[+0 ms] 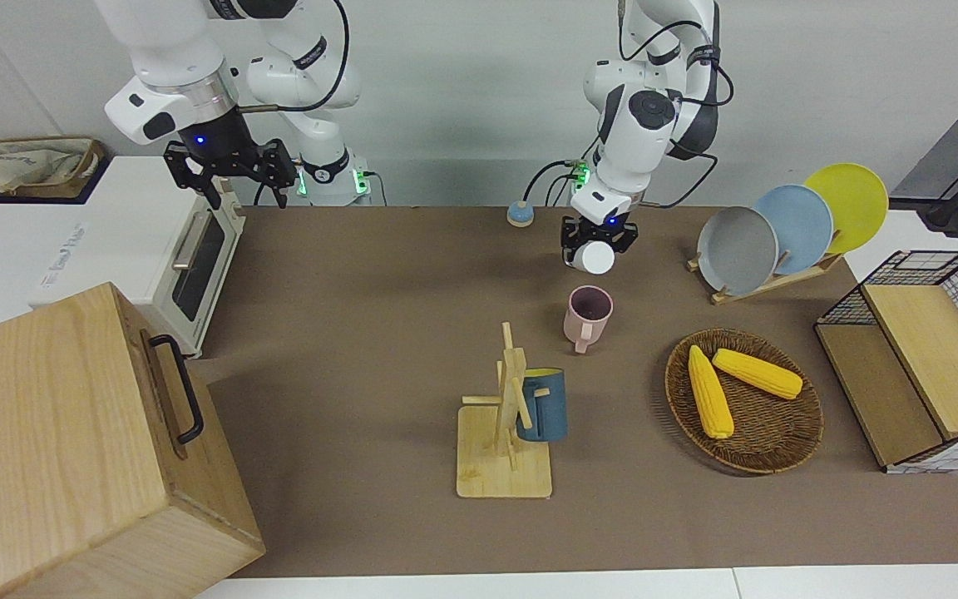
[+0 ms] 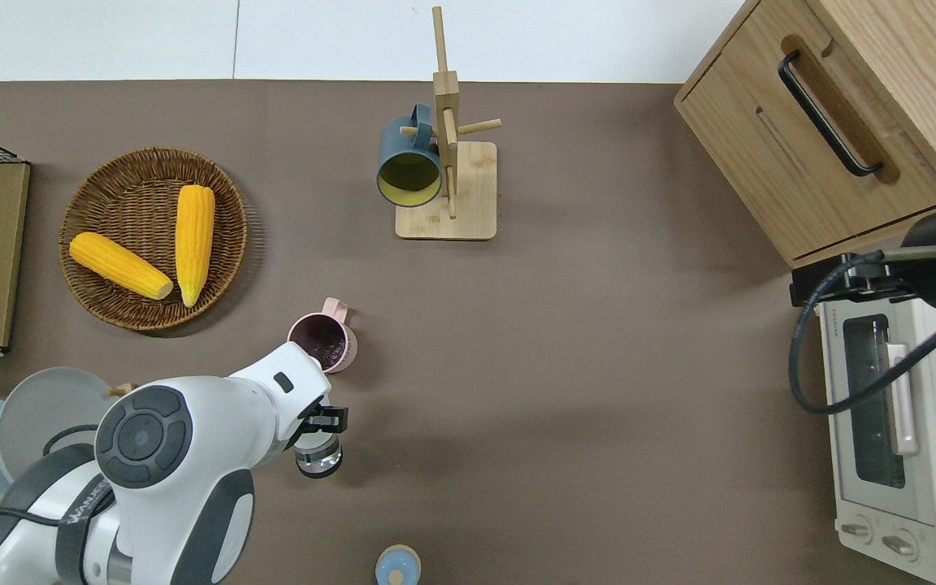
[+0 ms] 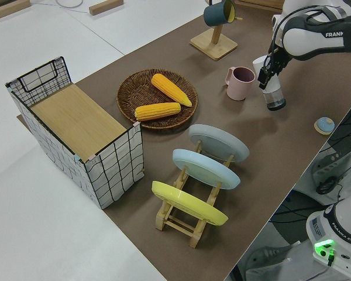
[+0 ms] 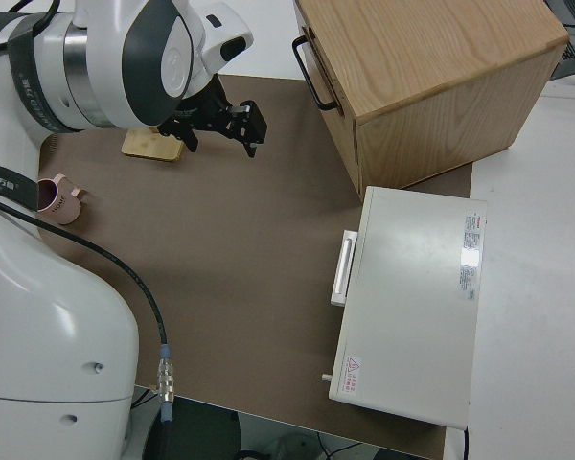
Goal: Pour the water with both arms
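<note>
My left gripper (image 2: 320, 426) is shut on a clear bottle (image 2: 318, 458) with a white top (image 1: 594, 258). It holds the bottle slightly tilted, top toward the pink mug (image 2: 322, 341), over the brown mat just nearer to the robots than the mug. In the left side view the gripper (image 3: 269, 70) grips the bottle (image 3: 275, 96) near its upper part, with its base close to the mat. The mug (image 1: 588, 312) stands upright with a dark inside. My right arm is parked, its gripper (image 1: 231, 179) open and empty.
A wooden mug tree (image 2: 446, 154) carries a blue mug (image 2: 409, 166). A wicker basket (image 1: 770, 433) holds two corn cobs. A plate rack (image 1: 778, 229), a wire crate (image 1: 928, 358), a wooden cabinet (image 1: 71, 449), a toaster oven (image 1: 188, 266) and a small blue knob (image 1: 519, 214) ring the mat.
</note>
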### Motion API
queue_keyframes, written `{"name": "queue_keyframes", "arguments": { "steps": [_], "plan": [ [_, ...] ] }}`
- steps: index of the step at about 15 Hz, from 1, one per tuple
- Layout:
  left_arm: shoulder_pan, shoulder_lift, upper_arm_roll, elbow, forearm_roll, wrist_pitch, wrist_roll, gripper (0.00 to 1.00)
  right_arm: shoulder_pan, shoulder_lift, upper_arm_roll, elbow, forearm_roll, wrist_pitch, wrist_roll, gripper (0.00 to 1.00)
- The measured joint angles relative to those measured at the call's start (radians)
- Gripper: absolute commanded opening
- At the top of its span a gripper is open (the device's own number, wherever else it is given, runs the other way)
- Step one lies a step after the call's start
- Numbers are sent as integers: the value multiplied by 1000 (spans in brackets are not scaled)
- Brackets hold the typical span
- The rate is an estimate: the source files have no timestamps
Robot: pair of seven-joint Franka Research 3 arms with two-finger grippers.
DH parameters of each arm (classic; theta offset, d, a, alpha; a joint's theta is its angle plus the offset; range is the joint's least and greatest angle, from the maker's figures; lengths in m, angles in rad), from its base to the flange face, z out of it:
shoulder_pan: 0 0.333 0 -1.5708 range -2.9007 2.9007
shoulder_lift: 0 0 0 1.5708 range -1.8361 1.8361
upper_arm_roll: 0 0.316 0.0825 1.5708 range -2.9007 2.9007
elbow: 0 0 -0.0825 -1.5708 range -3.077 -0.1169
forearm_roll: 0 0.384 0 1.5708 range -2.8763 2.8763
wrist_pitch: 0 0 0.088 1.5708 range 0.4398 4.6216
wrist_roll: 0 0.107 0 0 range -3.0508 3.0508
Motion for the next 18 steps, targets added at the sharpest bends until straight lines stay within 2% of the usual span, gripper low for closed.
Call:
{"name": "queue_keyframes", "arguments": {
  "steps": [3,7,12,15,18],
  "plan": [
    [2,-22,3,-14,0,0,0,0,0,0,0,0,0,0,0,990],
    [20,-84,18,-48,0,0,0,0,0,0,0,0,0,0,0,990],
    [140,-116,23,-49,45,1,20,0,0,0,0,0,0,0,0,990],
    [210,-117,26,1,51,12,31,0,0,0,0,0,0,0,0,990],
    [269,-113,26,96,51,14,37,0,0,0,0,0,0,0,0,990]
  ]
}}
